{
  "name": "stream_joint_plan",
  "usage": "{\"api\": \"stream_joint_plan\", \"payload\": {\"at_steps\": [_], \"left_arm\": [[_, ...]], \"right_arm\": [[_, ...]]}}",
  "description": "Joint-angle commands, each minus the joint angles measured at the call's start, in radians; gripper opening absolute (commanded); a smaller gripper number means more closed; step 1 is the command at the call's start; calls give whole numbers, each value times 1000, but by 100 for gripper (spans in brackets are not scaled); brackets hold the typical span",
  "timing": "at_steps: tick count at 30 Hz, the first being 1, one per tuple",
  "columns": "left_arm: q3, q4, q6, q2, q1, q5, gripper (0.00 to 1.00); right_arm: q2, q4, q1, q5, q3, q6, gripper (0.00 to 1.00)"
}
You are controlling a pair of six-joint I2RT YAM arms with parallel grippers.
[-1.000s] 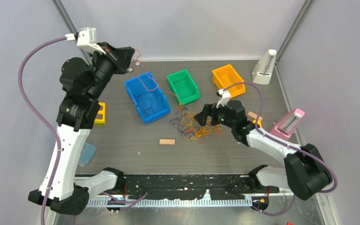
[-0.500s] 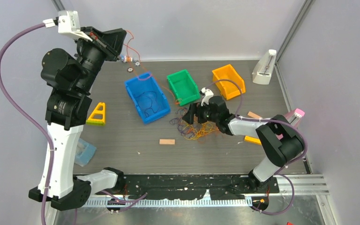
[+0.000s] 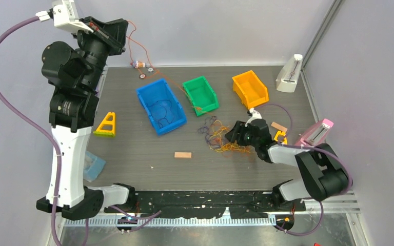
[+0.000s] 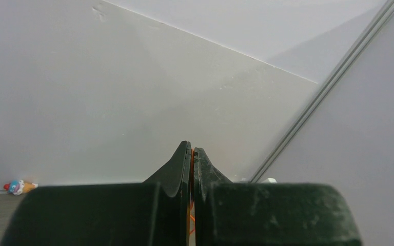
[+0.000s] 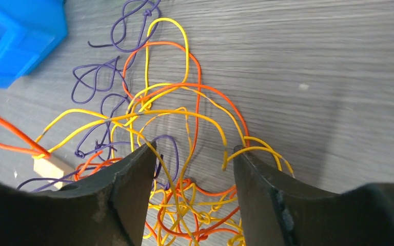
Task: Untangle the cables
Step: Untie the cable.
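Note:
The cables (image 3: 216, 137) lie as a loose tangle of orange, yellow and purple strands on the dark table, right of centre. My right gripper (image 3: 233, 135) sits low at the tangle's right edge. In the right wrist view its jaws stand apart (image 5: 192, 151), with yellow and orange loops (image 5: 184, 118) lying between and ahead of the fingers. My left gripper (image 3: 117, 25) is raised high at the back left, shut on a thin orange cable (image 3: 132, 43) that hangs down toward the table. That strand shows as an orange line (image 4: 191, 159) pinched between the closed fingers.
A blue bin (image 3: 160, 106) holding a dark cable, a green bin (image 3: 200, 94) and an orange bin (image 3: 249, 88) stand behind the tangle. A wooden block (image 3: 182, 155) lies in front. A yellow triangle (image 3: 106, 124) is at the left; white (image 3: 290, 74) and pink (image 3: 315, 134) stands are at the right.
My left arm has lifted higher and further left, drawing the orange cable up with it. My right gripper has come down to the tangle with its jaws narrowing.

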Motion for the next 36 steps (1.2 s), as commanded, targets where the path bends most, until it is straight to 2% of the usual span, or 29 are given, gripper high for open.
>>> {"api": "stream_joint_plan", "payload": {"at_steps": [1, 3, 4, 6, 7, 9, 12, 21, 23, 26, 29, 33, 34, 35, 36], "left_arm": [[-11, 63, -52, 28, 5, 38, 0], [-7, 67, -67, 50, 5, 67, 0], [-3, 65, -72, 58, 5, 69, 0], [4, 60, -62, 66, 5, 42, 0], [6, 51, -51, 65, 6, 17, 0], [13, 28, -29, 57, 10, -81, 0], [1, -3, -22, 36, 28, -173, 0], [-122, -29, -37, -41, 73, -338, 0], [-167, 22, -45, -56, 82, -283, 0], [-225, 140, -80, -56, 82, -86, 0], [-186, 158, -102, -6, 78, 83, 0], [-157, 158, -103, 19, 72, 112, 0], [-154, 167, -102, 19, 71, 111, 0], [-151, 178, -103, 18, 71, 110, 0], [-143, 187, -103, 21, 71, 112, 0]], "right_arm": [[-160, -147, -20, 195, -15, 30, 59], [-227, -226, -21, 314, -6, 41, 45], [-261, -289, -22, 399, 1, 51, 30], [-301, -380, -24, 520, 19, 90, 12], [-311, -411, -25, 589, 29, 123, 7], [-335, -492, -32, 672, 40, 177, 5], [-359, -583, -57, 727, 33, 254, 5], [-407, -657, -152, 758, -4, 373, 5], [-406, -634, -161, 725, -12, 356, 5], [-394, -541, -163, 604, -18, 239, 5], [-373, -450, -163, 472, -3, 131, 7], [-370, -387, -163, 360, 3, 67, 15], [-372, -379, -163, 343, -1, 64, 20], [-375, -362, -163, 335, -2, 59, 26], [-376, -355, -163, 318, -3, 54, 47]]}}
